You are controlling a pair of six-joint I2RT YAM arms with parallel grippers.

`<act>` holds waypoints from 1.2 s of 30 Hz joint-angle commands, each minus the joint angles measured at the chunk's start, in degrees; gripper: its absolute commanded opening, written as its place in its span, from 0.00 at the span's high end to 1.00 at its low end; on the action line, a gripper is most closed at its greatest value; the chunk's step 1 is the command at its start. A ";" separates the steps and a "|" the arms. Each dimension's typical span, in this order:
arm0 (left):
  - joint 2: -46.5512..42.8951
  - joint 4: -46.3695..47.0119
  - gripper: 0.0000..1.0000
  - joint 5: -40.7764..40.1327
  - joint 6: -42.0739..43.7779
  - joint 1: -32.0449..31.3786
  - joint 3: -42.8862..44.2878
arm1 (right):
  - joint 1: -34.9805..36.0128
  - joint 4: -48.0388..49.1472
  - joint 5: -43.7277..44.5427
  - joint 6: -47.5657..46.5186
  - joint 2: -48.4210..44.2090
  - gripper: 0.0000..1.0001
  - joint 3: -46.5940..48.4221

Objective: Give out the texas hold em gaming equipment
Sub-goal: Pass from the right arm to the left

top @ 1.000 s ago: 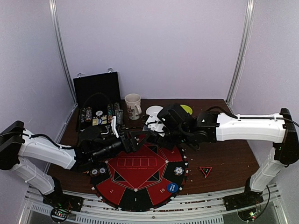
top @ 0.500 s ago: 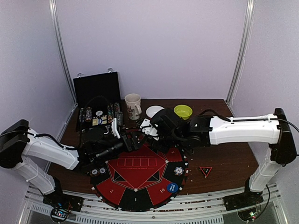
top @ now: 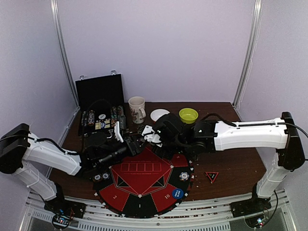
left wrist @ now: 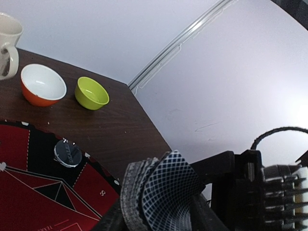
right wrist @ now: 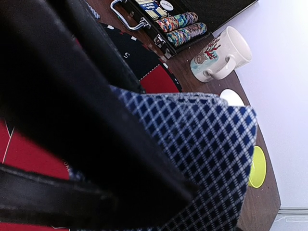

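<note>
A stack of blue-backed playing cards (left wrist: 168, 190) stands bowed between the jaws of my left gripper (left wrist: 159, 214), which is shut on it. My right gripper (top: 148, 136) meets the left gripper (top: 136, 144) above the far edge of the round mat (top: 126, 188) and also grips the cards (right wrist: 211, 149), its black finger (right wrist: 96, 120) pressed on their back. A striped chip (top: 184, 175) and a blue disc (top: 177, 193) lie on the mat's right side. Two chips (top: 102, 176) lie at its left edge. A red-black triangle marker (top: 211, 176) lies on the table to the right.
An open black case (top: 100, 103) with rows of chips stands at the back left. Beside it are a mug (top: 137, 109), an orange bowl with a white inside (left wrist: 43, 85) and a green bowl (top: 188, 115). Both arms cross over the mat's far half.
My left gripper has gone from wide open to shut on the cards. The right arm has shifted left, uncovering the green bowl.
</note>
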 commanded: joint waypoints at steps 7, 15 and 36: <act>-1.32 -0.87 0.99 1.30 0.74 0.18 1.89 | 1.17 4.88 -2.11 -4.13 -0.11 0.50 -0.80; -3.53 -1.61 1.00 1.12 1.37 0.18 1.06 | 1.18 7.46 -1.86 -3.93 -0.51 0.46 -2.28; -5.65 4.82 1.00 4.28 -4.98 1.45 -2.97 | -1.73 30.86 -9.96 -7.40 -10.08 0.00 -18.28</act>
